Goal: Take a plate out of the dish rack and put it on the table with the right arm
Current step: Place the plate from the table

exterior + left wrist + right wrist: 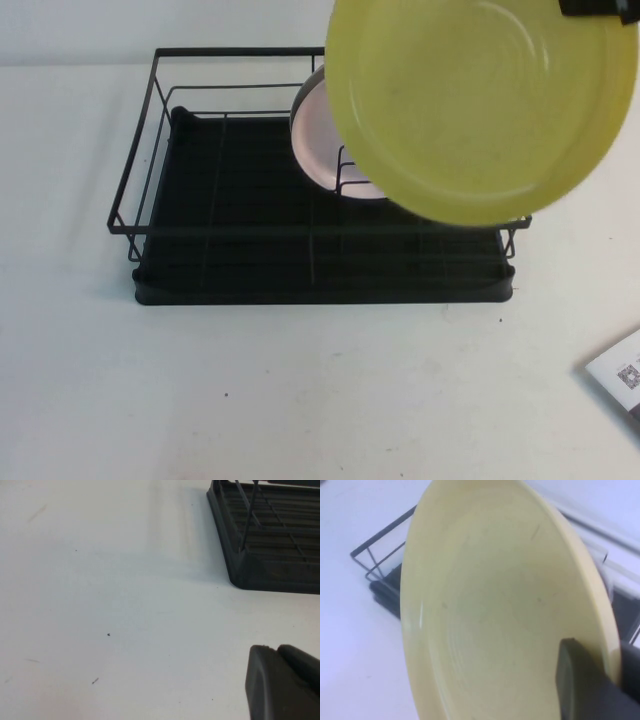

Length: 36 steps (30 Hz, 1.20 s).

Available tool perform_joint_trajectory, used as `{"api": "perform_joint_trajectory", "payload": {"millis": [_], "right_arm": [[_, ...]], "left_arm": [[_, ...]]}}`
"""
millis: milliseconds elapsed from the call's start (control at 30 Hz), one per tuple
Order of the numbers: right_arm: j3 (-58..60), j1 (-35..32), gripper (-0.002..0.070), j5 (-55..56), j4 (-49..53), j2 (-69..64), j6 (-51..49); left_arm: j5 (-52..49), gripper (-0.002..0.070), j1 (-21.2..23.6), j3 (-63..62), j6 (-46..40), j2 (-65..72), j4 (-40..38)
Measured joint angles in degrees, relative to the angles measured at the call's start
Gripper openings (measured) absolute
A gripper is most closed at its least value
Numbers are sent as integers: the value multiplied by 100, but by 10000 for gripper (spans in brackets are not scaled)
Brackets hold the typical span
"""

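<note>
I have the yellow plate (480,105) pinched at its rim in my right gripper (615,665), jaws narrow, 1 finger (580,680) on the inner face and the other behind the edge. The plate hangs in the air above the right end of the dish rack (250,215), tilted so its face turns toward the high camera, clear of the wires.

I judge it light and stiff: it looks like thin plastic, with no sag across its span though I hold it at only 1 spot. The surface looks smooth and a little glossy, so it could slip or swing about the pinch if I move sharply. I doubt it is fragile. The raised rim is the only place to take hold of it, since the middle is too broad and flat for my jaws.

The high view shows what my wrist cameras do not: a pale pink plate (325,140) standing in the rack just behind the yellow one, a printed sheet (620,375) at the right edge, and open table (300,390) in front of the rack. In that view only a black corner of my right gripper shows at the upper right.

The right wrist view alone shows my finger on the plate. The left wrist view shows my left gripper (285,682) low over bare table beside a corner of the rack; it is closed and empty.
</note>
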State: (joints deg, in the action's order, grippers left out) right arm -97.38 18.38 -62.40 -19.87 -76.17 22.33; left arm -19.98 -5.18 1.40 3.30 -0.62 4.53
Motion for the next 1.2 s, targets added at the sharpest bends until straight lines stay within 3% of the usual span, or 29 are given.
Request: {"api": "perform_joint_trajectory", "payload": {"millis": [167,433,667,1200], "right_arm": [[2109,0,68,750,-418,920,-711],[5123,0,68,2113,-2439,1508,-926],[5696,0,68,2387,-3149,782,-703],[5695,0,68,2920,-5582,-1256,1770]], "left_arm": [[0,-4,0,0,0,0,0],[0,-4,0,0,0,0,0],[0,-4,0,0,0,0,0],[0,-4,0,0,0,0,0]]}}
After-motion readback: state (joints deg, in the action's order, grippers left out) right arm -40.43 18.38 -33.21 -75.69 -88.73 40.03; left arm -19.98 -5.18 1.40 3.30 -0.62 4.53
